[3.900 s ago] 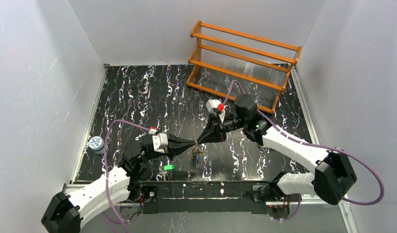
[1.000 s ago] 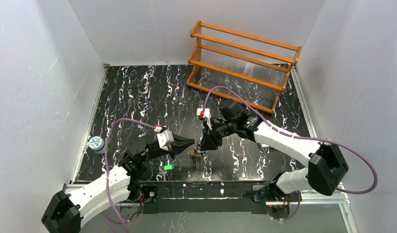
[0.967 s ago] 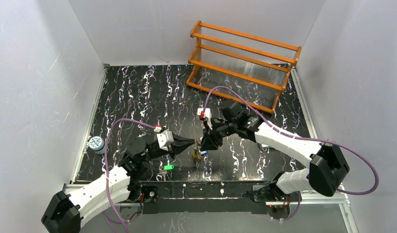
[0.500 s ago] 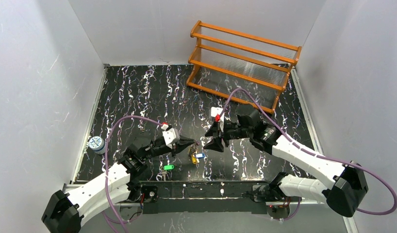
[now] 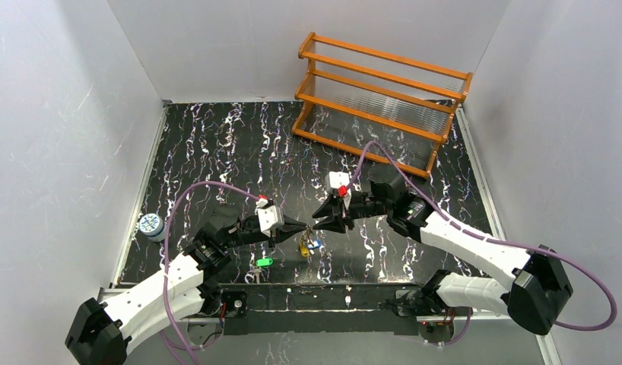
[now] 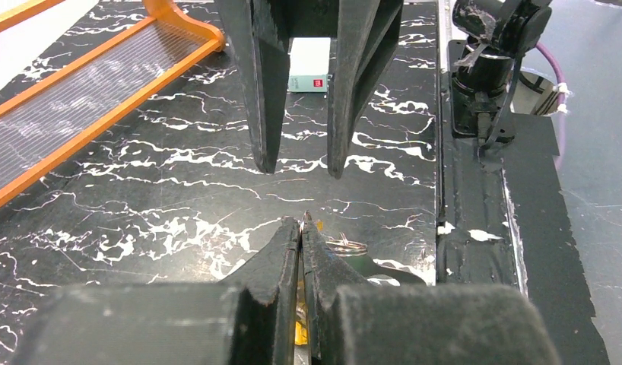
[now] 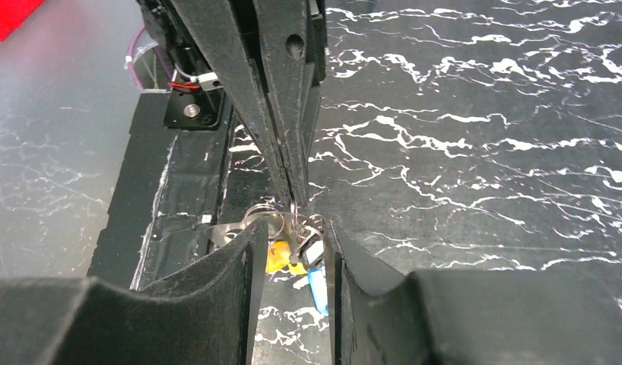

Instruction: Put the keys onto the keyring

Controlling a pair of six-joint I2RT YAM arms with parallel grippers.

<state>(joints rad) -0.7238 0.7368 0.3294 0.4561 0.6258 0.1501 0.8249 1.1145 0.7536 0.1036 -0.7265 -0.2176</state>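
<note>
Nearest, a green key lies alone on the table, well apart from the rest and not yet threaded. Just beyond it, the keyring is pinched at its top by the fully closed left gripper and is held above the table. The other keys hang from it in a bunch, a yellow key and a blue key among them.

A second ago the blue key was held at the ring by the right gripper. It has since been let go, and it now dangles with the bunch, so it is judged to be threaded. After being drawn back, the right gripper has been brought close again. Its jaws are parted on either side of the bunch, and nothing is seen to be gripped.

At the far left a small can stands, and at the far edge an orange rack. The green key is judged to be what remains.
</note>
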